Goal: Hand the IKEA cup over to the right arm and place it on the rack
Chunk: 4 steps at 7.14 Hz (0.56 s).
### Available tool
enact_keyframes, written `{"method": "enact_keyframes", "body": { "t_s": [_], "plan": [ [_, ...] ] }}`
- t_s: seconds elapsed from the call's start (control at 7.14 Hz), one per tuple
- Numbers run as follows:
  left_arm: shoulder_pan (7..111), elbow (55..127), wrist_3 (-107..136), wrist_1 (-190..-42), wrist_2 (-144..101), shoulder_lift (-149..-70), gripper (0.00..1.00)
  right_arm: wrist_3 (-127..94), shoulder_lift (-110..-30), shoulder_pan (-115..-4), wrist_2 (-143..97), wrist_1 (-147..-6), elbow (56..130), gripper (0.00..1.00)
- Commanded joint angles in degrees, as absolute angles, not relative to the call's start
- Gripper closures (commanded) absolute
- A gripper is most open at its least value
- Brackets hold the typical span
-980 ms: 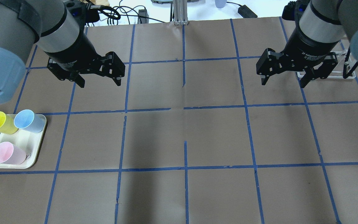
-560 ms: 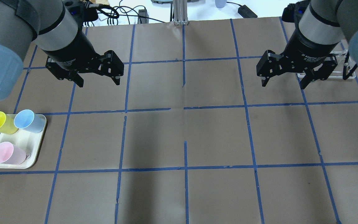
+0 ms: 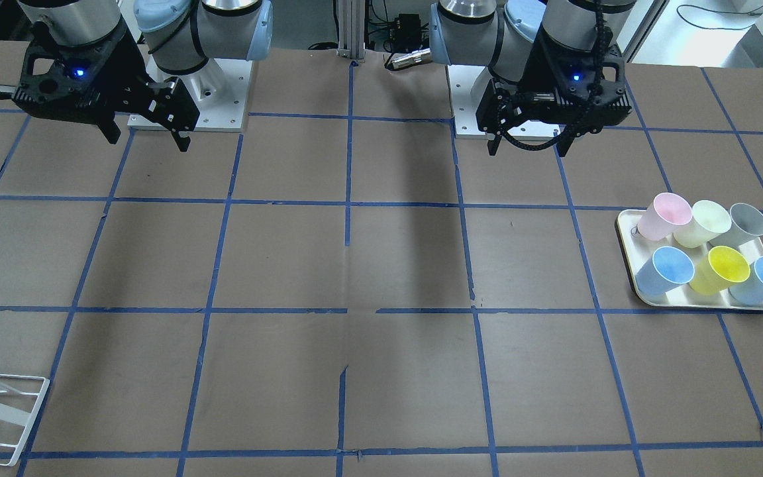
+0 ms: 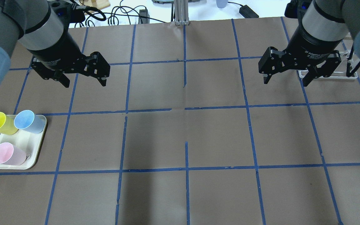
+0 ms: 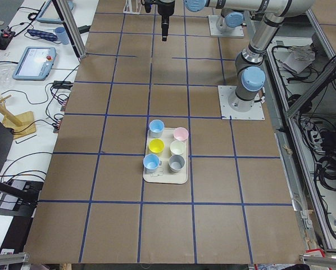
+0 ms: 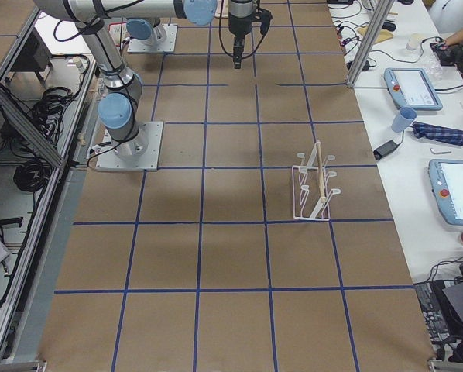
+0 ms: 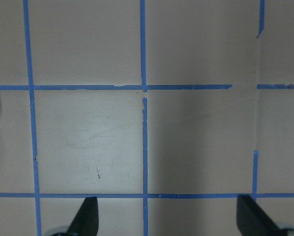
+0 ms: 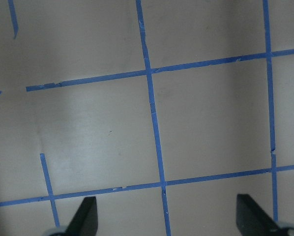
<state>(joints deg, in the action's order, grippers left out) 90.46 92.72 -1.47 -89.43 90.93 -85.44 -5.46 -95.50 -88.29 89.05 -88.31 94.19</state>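
The IKEA cup (image 3: 746,222) is pale grey and stands upright at the back right corner of the cream tray (image 3: 625,233), among other cups. It also shows in the exterior left view (image 5: 176,163). It is out of frame in the overhead view. My left gripper (image 4: 84,82) is open and empty, hovering above the table, apart from the tray (image 4: 37,150). Its fingertips (image 7: 85,216) show over bare table. My right gripper (image 4: 285,82) is open and empty, hovering above the table, apart from the white wire rack (image 4: 339,74). The rack stands empty (image 6: 313,190).
The tray also holds two light blue cups (image 3: 669,268), a yellow cup (image 3: 724,266), a pink cup (image 3: 665,215) and a pale green cup (image 3: 703,222). Brown paper with a blue tape grid covers the table. Cables and tablets lie beyond the far edge (image 4: 114,15).
My left gripper has moved to the left, toward the tray side, still open. My right gripper has hardly moved.
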Motion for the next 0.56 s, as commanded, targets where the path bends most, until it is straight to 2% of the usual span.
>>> {"method": "enact_keyframes", "body": {
  "t_s": [0.0, 0.42],
  "plan": [
    [85.6, 92.9, -7.6, -90.2, 91.8, -85.3, 0.00, -6.1, -95.2, -88.6, 88.3, -85.6, 94.4, 0.00],
    [70.5, 92.9, -17.3, -91.0, 91.2, -86.7, 0.00, -5.9, -95.5, -88.7, 89.1, -85.4, 94.0, 0.00]
  ]
}}
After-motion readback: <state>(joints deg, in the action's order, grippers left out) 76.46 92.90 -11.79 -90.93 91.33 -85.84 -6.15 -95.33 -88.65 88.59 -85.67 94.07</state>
